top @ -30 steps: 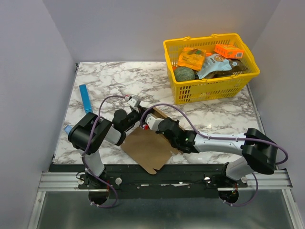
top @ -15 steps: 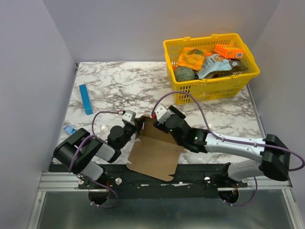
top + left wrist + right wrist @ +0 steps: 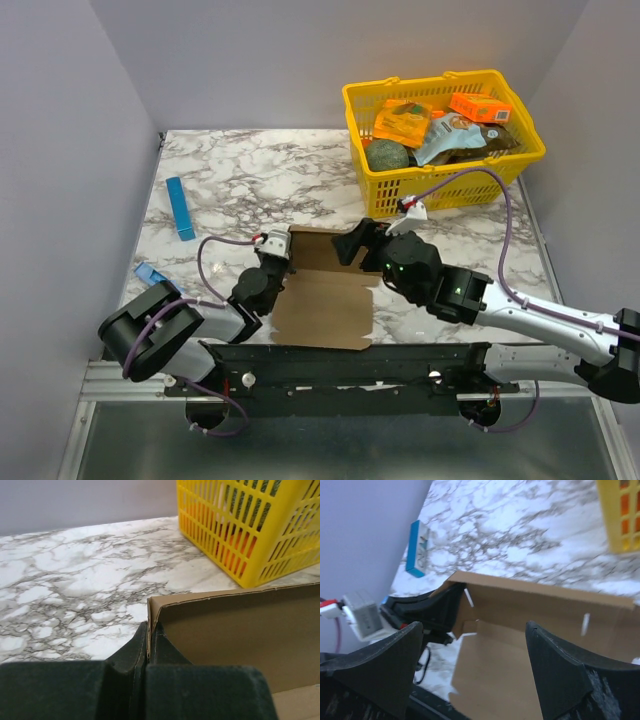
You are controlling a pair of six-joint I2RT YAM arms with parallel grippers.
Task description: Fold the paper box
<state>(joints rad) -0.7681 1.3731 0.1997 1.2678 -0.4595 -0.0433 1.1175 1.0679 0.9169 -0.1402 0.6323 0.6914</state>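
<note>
The paper box [image 3: 325, 305] is a brown cardboard sheet lying flat near the table's front edge, with its far panel [image 3: 315, 246] folded upright. My left gripper [image 3: 283, 262] is shut on the left end of that raised panel. The left wrist view shows the thin cardboard edge pinched between my left gripper [image 3: 149, 630] fingers, with the paper box [image 3: 240, 630] stretching to the right. My right gripper [image 3: 355, 243] hovers open at the right of the raised panel. In the right wrist view my right gripper [image 3: 474, 626] stands wide apart over the paper box [image 3: 520, 645], holding nothing.
A yellow basket [image 3: 440, 185] with orange boxes and other goods stands at the back right. It also shows as the basket [image 3: 240, 525] close behind the panel. A thin blue strip [image 3: 180, 207] lies at the left, and a small blue item [image 3: 148, 272] sits near the left edge.
My right gripper opened, let go of the cardboard and rose. The sheet turned square to the table edge. My left gripper closed fully on the panel's end.
</note>
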